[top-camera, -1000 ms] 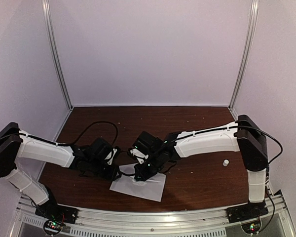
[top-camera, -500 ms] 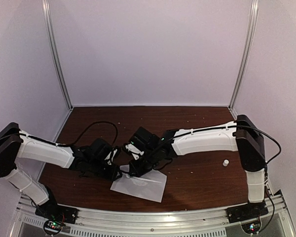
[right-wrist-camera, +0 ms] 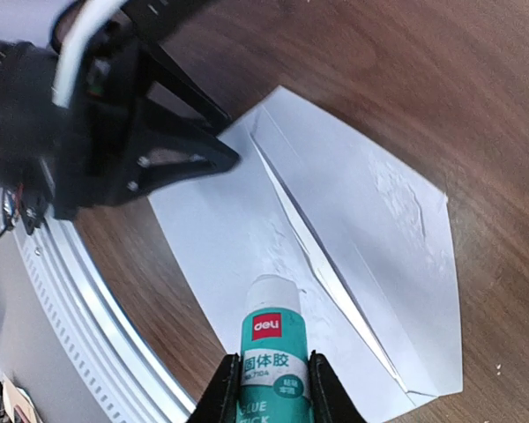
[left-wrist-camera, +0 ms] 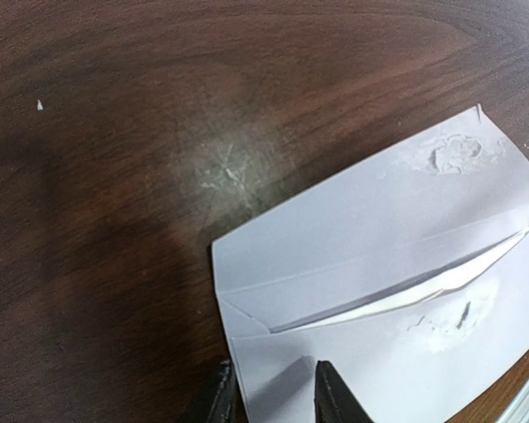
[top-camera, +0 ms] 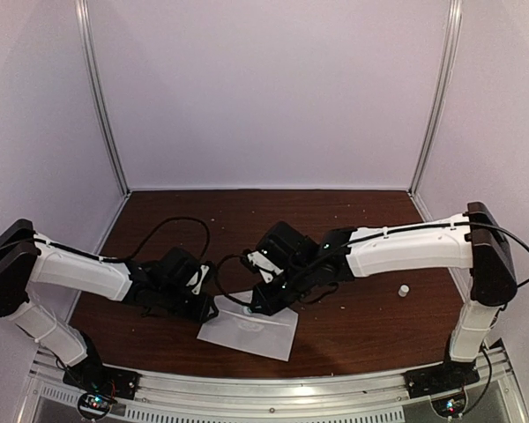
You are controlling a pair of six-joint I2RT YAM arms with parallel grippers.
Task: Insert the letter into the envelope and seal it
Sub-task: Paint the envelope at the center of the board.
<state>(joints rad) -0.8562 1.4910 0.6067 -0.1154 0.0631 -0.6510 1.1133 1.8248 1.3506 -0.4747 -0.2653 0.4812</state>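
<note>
Envelope: small pale grey-lavender rectangular paper envelope, lying flat on the tabletop near its front edge, between the two tools. Its flap is folded open, and wrinkled wet-looking patches show on both flap and body.
Letter: plain white folded paper letter, inside the envelope; only a thin brighter strip shows at the mouth.
Left tool: left tool, low over the tabletop, its black fingers a narrow gap apart. They straddle the envelope's near left corner and pinch nothing. In the right wrist view one tip meets the envelope's edge.
Right tool: right tool, clamped around the glue stick and pointing down at the envelope.
Glue stick: teal-labelled cylindrical glue stick with a red logo. Its white tip is a little above the envelope.
Cap: small white cylindrical cap, lying on the tabletop well apart to the right.
Tabletop: dark brown wood-grain tabletop with pale scuff marks beside the envelope.
</note>
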